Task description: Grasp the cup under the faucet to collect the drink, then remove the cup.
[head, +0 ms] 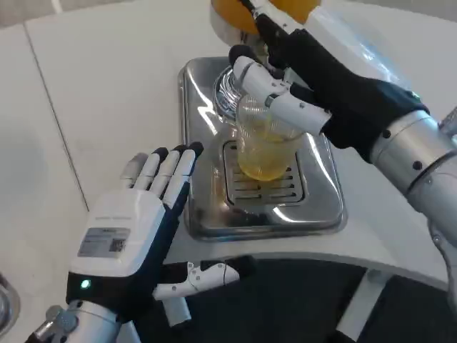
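Since our right hand [300, 86] is open above the clear cup [263, 146] over the tray [196, 86] grate, part-filled and likely thin, slick and squashable, we judge a gentle mid-wall grip best, while our left hand [136, 229] waits spread and empty

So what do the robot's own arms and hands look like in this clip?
Both forearms are silver metal with ringed wrists. The left hand has a white back with a grey label and a green light, and white fingers tipped black. The right hand shows a black palm and white fingers.
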Robot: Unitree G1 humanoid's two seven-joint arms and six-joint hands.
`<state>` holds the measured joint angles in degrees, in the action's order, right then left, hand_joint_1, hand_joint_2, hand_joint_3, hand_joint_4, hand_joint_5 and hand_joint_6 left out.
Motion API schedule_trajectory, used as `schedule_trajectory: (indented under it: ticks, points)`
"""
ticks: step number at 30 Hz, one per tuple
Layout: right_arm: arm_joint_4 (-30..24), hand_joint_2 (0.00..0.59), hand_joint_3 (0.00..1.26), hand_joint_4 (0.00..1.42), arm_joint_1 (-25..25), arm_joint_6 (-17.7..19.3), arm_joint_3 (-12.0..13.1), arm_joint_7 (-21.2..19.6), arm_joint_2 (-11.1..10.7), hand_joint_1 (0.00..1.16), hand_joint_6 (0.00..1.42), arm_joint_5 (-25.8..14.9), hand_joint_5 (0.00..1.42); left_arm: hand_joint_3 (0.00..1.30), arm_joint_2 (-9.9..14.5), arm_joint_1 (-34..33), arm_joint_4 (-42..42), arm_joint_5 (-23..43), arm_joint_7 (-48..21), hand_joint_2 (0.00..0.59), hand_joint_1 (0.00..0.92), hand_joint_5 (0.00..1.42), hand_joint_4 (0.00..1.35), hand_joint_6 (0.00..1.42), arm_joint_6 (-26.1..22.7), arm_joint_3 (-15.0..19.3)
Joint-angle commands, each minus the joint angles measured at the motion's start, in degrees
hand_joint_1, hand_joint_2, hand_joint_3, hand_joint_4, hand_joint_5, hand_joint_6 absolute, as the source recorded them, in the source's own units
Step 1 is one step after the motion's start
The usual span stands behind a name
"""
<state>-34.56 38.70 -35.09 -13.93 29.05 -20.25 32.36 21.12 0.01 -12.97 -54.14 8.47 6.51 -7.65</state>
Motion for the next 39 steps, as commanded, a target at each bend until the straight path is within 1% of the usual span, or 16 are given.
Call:
schedule_trajectory:
  ticks: [1, 3, 4, 9, 13, 17, 20, 22, 23, 25, 29, 32, 34, 36, 37, 39]
  points:
    - [-4.9, 0.58, 0.0, 0.0, -4.4, -1.6, 1.3, -3.8, 3.6, 0.0, 0.0, 0.4, 0.0, 0.0, 0.6, 0.3, 0.5, 1.0, 0.6, 0.031, 0.0, 0.0, 0.0, 0.01, 0.1, -0.2]
    - [-6.9, 0.583, 0.0, 0.0, -7.5, -2.5, 1.4, -6.4, 5.2, 0.0, 0.0, 1.7, 0.0, 0.0, 0.8, 0.3, 0.7, 1.1, 0.7, 0.031, 0.0, 0.0, 0.0, 0.01, 0.2, -0.2]
    - [-7.4, 0.584, 0.0, 0.0, -8.4, -2.8, 1.4, -7.1, 5.7, 0.0, 0.0, 2.3, 0.0, 0.0, 0.9, 0.1, 0.9, 1.2, 0.7, 0.031, 0.0, 0.0, 0.0, 0.01, 0.2, -0.2]
    - [-10.5, 0.586, 0.0, 0.0, -13.9, -5.5, 0.9, -10.5, 9.6, 0.0, 0.0, 4.9, 0.0, 0.0, 1.0, -0.7, 1.8, 1.4, 0.7, 0.034, 0.0, 0.0, 0.0, 0.01, 0.2, -0.5]
    - [-13.4, 0.586, 0.0, 0.0, -17.7, -4.8, 0.0, -13.9, 12.5, 0.0, 0.0, 7.7, 0.0, 0.0, 1.3, -1.4, 2.6, 1.4, 1.1, 0.036, 0.0, 0.0, 0.0, 0.01, 0.5, -1.0]
    - [-17.5, 0.586, 0.0, 0.0, -24.4, -3.3, -1.4, -20.2, 17.5, 0.0, 0.0, 11.1, 0.0, 0.0, 1.1, -2.3, 3.4, 1.6, 1.6, 0.036, 0.0, 0.0, 0.0, 0.01, 0.5, -1.3]
    - [-19.4, 0.581, 0.0, 0.0, -28.5, -3.4, -1.8, -22.3, 20.8, 0.0, 0.0, 11.1, 0.0, 0.0, 1.2, -2.7, 3.8, 1.5, 1.8, 0.036, 0.0, 0.0, 0.0, 0.01, 0.6, -1.6]
    - [-20.2, 0.577, 0.0, 0.0, -30.6, -2.7, -1.8, -23.0, 22.1, 0.0, 0.0, 10.7, 0.0, 0.0, 1.2, -2.9, 3.9, 1.6, 1.9, 0.036, 0.0, 0.0, 0.0, 0.01, 0.6, -1.7]
    - [-20.5, 0.575, 0.0, 0.0, -31.6, -1.7, -1.8, -23.2, 22.3, 0.0, 0.0, 10.4, 0.0, 0.0, 1.2, -2.9, 3.9, 1.6, 1.9, 0.036, 0.0, 0.0, 0.0, 0.01, 0.5, -1.8]
    - [-21.0, 0.573, 0.0, 0.0, -33.6, 1.2, -1.4, -23.6, 21.7, 0.0, 0.0, 9.1, 0.0, 0.0, 1.1, -3.1, 3.9, 1.3, 2.0, 0.036, 0.0, 0.0, 0.0, 0.01, 0.4, -2.2]
    - [-21.2, 0.575, 0.0, 0.0, -35.4, 5.3, -0.5, -23.1, 20.3, 0.0, 0.0, 8.1, 0.0, 0.0, 0.9, -3.8, 4.3, 0.9, 2.2, 0.036, 0.0, 0.0, 0.0, 0.01, 0.2, -3.0]
    - [-21.6, 0.576, 0.0, 0.0, -36.9, 8.7, 0.9, -21.0, 16.7, 0.0, 0.0, 7.6, 0.0, 0.0, 0.6, -4.6, 4.7, 0.9, 2.3, 0.036, 0.0, 0.0, 0.0, 0.01, -0.1, -3.6]
    - [-21.6, 0.562, 0.0, 0.0, -37.8, 10.6, 1.7, -19.8, 14.8, 0.08, 0.0, 7.4, 0.0, 0.0, 0.4, -5.1, 4.9, 0.9, 2.4, 0.037, 0.0, 0.0, 0.0, 0.01, -0.2, -3.9]
    - [-21.8, 0.553, 0.0, 0.0, -39.7, 13.6, 2.8, -18.2, 11.5, 0.12, 0.0, 7.2, 0.0, 0.0, 0.1, -5.7, 5.2, 0.8, 2.3, 0.039, 0.0, 0.01, 0.0, 0.02, -0.4, -4.4]
    - [-21.9, 0.548, 0.0, 0.0, -40.4, 14.9, 3.3, -17.6, 10.4, 0.15, 0.0, 7.0, 0.0, 0.0, -0.1, -6.1, 5.4, 0.8, 1.9, 0.039, 0.0, 0.01, 0.0, 0.02, -0.7, -4.6]
    - [-21.9, 0.547, 0.0, 0.0, -42.0, 17.4, 4.3, -16.8, 8.3, 0.16, 0.0, 6.7, 0.0, 0.0, -0.1, -6.6, 5.6, 0.9, 1.4, 0.039, 0.0, 0.01, 0.0, 0.02, -1.2, -5.2]
